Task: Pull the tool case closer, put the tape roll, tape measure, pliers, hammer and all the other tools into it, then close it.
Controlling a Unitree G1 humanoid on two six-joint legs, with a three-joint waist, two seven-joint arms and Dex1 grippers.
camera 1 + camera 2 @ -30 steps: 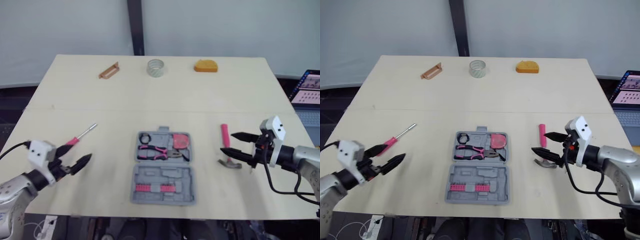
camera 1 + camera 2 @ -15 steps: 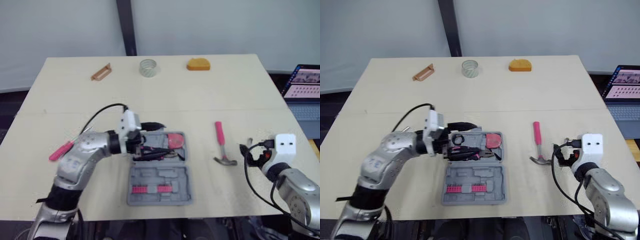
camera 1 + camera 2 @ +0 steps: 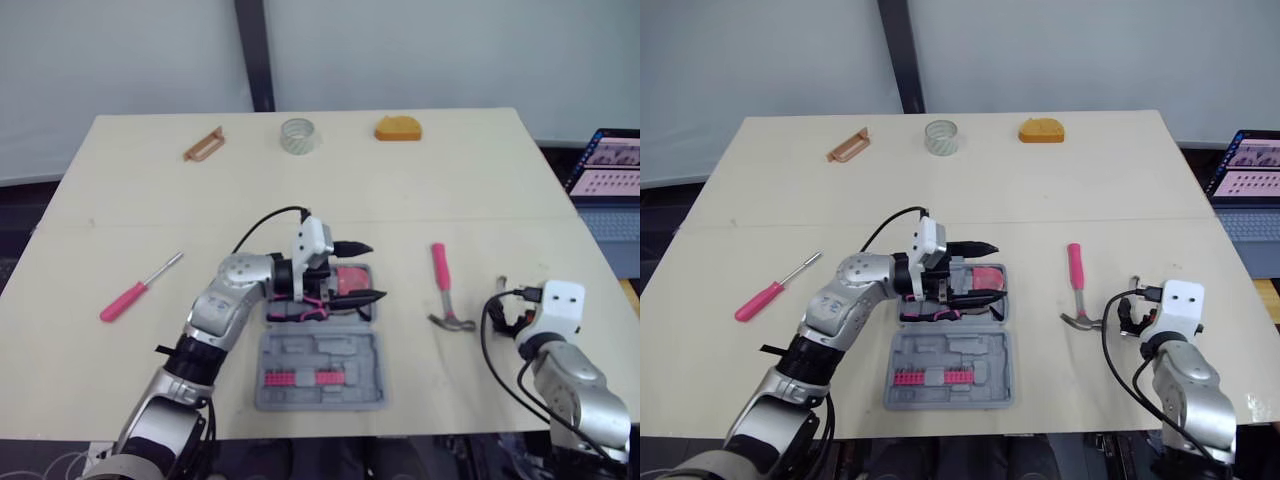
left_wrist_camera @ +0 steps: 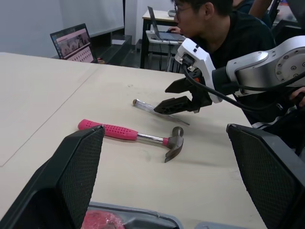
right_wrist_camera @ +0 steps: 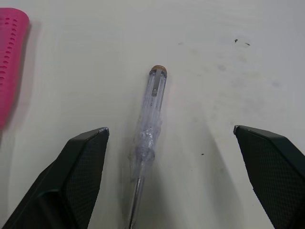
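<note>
Tool case [image 3: 320, 375] at centre, hammer [image 3: 440, 268] right of it, screwdriver [image 3: 125, 300] left, tape roll [image 3: 299, 135] far behind.

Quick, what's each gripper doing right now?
Left gripper: open, empty, over the tool case.
Right gripper: open, empty, fingers either side of the clear screwdriver.

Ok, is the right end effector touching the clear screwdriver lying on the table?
Apart. The right wrist view shows the right end effector open, its fingers flanking the clear screwdriver, with bare table visible between it and each finger.
</note>
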